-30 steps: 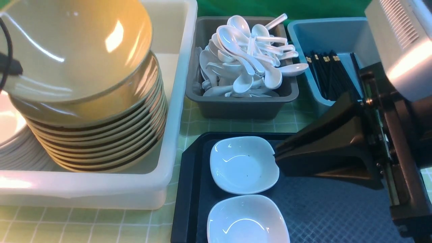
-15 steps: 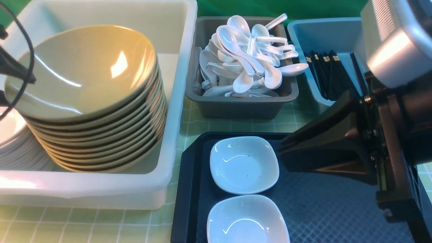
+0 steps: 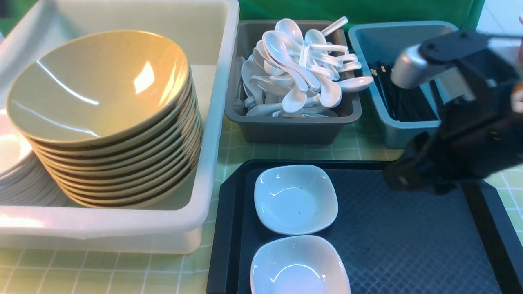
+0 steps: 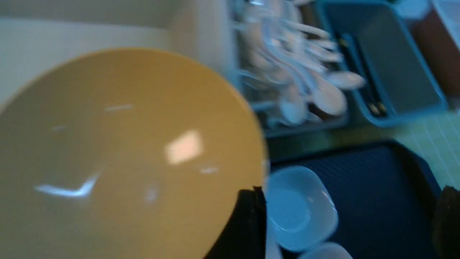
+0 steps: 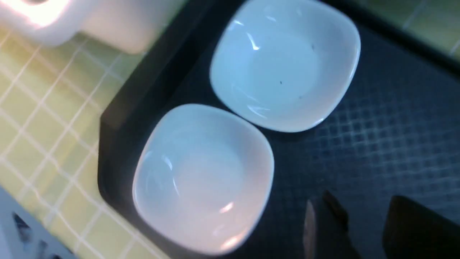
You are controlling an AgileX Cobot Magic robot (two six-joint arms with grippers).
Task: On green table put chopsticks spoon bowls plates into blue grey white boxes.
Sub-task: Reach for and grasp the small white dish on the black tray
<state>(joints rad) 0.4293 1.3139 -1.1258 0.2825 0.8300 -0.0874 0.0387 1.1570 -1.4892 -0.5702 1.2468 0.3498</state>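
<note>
our left gripper (image 4: 348, 201) has its jaws spread wide with nothing between them; one finger shows beside the top bowl's rim. our right gripper (image 5: 363, 205) hovers over the tray (image 3: 408, 245) near its far right corner. its jaws are partly apart and empty, and it is blurred in the front view. two plates (image 3: 295, 199) lie along the tray's left edge, one behind the other, rims meeting. the bowls (image 3: 106, 122) sit stacked in the white box (image 3: 220, 102), toward its near right corner, and more plates (image 3: 14, 175) are piled at its left edge. spoons (image 3: 298, 69) are heaped in the grey box (image 3: 286, 130) toward the table's (image 3: 122, 269) far edge. the chopsticks (image 3: 404, 94) lie in the blue box (image 3: 367, 41) just right of it.
</note>
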